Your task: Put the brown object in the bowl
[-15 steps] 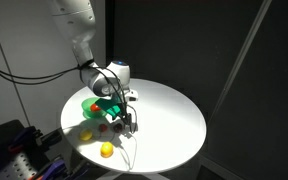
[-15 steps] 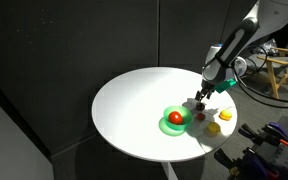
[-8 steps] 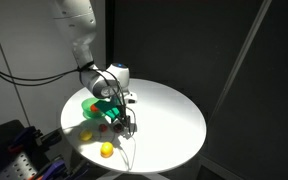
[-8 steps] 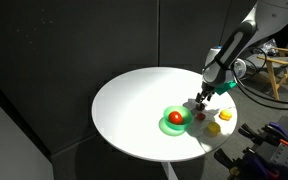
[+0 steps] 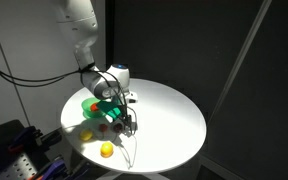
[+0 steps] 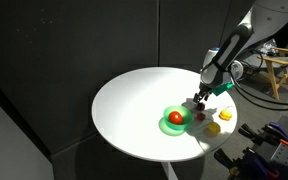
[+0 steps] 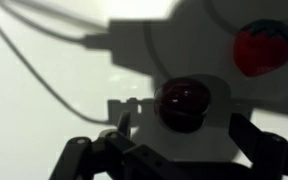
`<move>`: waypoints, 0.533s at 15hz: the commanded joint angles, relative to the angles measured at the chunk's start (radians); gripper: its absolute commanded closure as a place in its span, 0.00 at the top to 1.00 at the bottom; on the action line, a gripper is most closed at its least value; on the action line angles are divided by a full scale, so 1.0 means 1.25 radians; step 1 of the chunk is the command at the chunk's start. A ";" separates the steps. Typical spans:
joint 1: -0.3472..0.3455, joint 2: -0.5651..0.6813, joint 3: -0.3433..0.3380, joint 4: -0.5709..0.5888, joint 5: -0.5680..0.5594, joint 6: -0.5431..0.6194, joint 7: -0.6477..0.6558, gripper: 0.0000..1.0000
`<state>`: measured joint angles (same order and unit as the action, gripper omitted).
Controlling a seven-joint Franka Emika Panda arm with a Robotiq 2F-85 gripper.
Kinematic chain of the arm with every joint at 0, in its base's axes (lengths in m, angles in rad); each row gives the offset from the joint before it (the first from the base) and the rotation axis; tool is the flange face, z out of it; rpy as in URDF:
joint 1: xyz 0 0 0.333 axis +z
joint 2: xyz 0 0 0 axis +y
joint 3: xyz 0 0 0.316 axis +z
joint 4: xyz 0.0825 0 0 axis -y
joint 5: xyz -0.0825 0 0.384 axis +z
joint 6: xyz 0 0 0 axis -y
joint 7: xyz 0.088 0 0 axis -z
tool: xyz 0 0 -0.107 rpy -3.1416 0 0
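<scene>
The brown object (image 7: 184, 102), a dark brown roundish lump, lies on the white table straight ahead in the wrist view, just in front of the gap between my fingers. My gripper (image 7: 184, 132) is open and low over the table, one finger (image 7: 122, 128) on each side, neither touching the lump. In both exterior views the gripper (image 5: 125, 120) (image 6: 197, 101) stands just beside the green bowl (image 5: 92, 107) (image 6: 174, 120). The bowl holds a red ball (image 6: 175, 117).
A red strawberry-like piece (image 7: 258, 46) lies just beyond the lump. Yellow pieces (image 6: 213, 128) (image 6: 225, 115) (image 5: 106, 150) lie near the round table's edge (image 6: 134, 150). Thin cable shadows run across the table by the gripper.
</scene>
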<state>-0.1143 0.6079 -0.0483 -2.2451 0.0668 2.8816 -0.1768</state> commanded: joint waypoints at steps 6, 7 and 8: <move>0.000 0.062 0.001 0.067 -0.024 0.002 0.026 0.75; 0.001 0.066 0.001 0.070 -0.024 0.004 0.026 0.72; 0.002 0.069 0.000 0.073 -0.025 0.004 0.027 0.66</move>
<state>-0.1113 0.6738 -0.0475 -2.1814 0.0666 2.8817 -0.1763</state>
